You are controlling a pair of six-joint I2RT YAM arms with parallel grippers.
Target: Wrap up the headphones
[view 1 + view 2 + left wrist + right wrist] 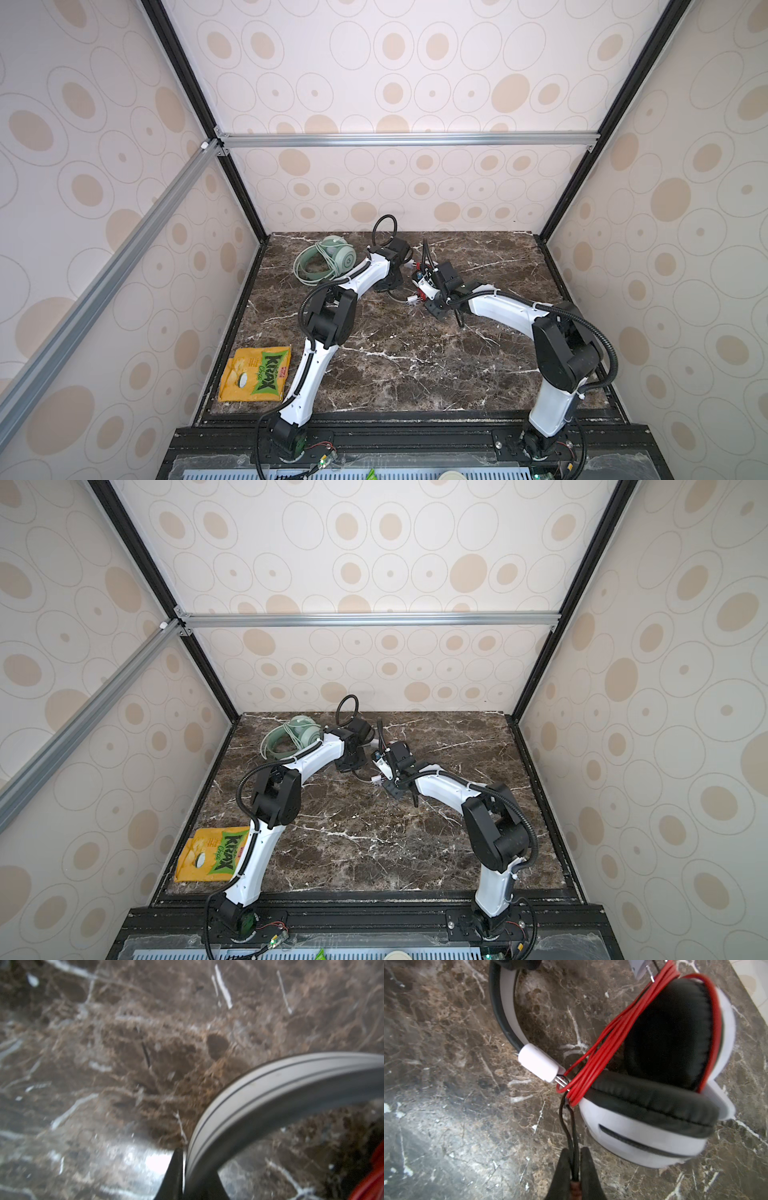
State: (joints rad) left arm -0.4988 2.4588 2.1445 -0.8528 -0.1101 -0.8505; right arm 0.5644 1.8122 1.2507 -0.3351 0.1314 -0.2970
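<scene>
White-and-black headphones (643, 1136): we see them between the two pincers, on or just over the marble table (415, 365); we cannot tell which. The cups are folded together just beyond the right pincer's tips. The long axis runs from there along the headband toward the left pincer.
Red cord (608, 1043): wound in several turns over the cups, the strands running away from the right pincer.
Right pincer (574, 1151): pressed together on the cord's dark end, which leads up into the red turns.
Left pincer (193, 1167): the grey headband (270, 1088) passes between its fingers; we cannot tell whether they press it.
Arms: both bent at the elbow, wrists turned in toward each other over the table's far half.
Mint green headphones (332, 259): we find them behind the left forearm, cord wound round them, apart from both pincers.
Chip bag (255, 374): well apart from both pincers, beside the left arm's lower link.
</scene>
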